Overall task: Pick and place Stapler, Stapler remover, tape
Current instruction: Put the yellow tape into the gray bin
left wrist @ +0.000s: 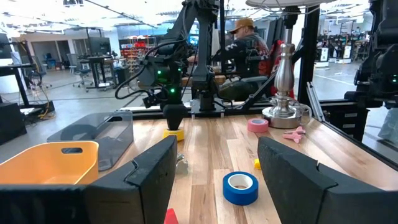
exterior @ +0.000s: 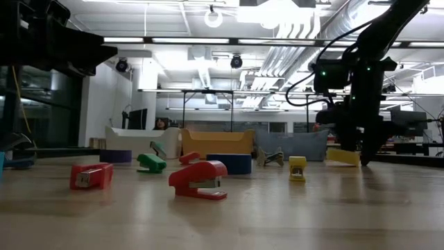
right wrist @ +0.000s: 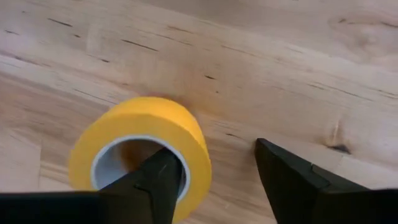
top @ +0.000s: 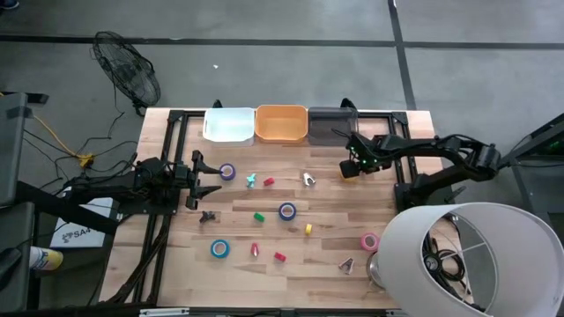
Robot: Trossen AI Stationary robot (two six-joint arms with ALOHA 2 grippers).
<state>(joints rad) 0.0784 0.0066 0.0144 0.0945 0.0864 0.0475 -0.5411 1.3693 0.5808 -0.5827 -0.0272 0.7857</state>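
A yellow tape roll (right wrist: 149,118) lies flat on the wooden table (top: 326,246), in front of the grey bin (top: 332,124). My right gripper (right wrist: 214,152) points down over it, open, with the roll's wall between its fingers. The low view shows it as a yellow tape (exterior: 343,157) under the right gripper (exterior: 361,156). My left gripper (top: 207,176) waits open and level at the table's left, holding nothing. Purple tape (top: 227,172), blue tape (top: 287,210), light blue tape (top: 218,249) and pink tape (top: 369,241) lie flat. Small staplers, red (exterior: 198,179) and green (exterior: 150,162), and a stapler remover (top: 307,180) rest on the table. My right gripper comes at the yellow tape from above, one finger (right wrist: 163,171) inside the roll's hole and the other finger (right wrist: 286,174) outside. The outer finger stands clear of the roll's side. Whether the inner finger touches the inner wall (right wrist: 186,163) I cannot tell. The roll lies flat on the table.
A white bin (top: 228,124), an orange bin (top: 281,124) and the grey bin stand in a row at the far edge. A lamp with a white shade (top: 467,255) and a metal foot (left wrist: 285,93) stands at the near right. A person (left wrist: 245,43) sits beyond the table.
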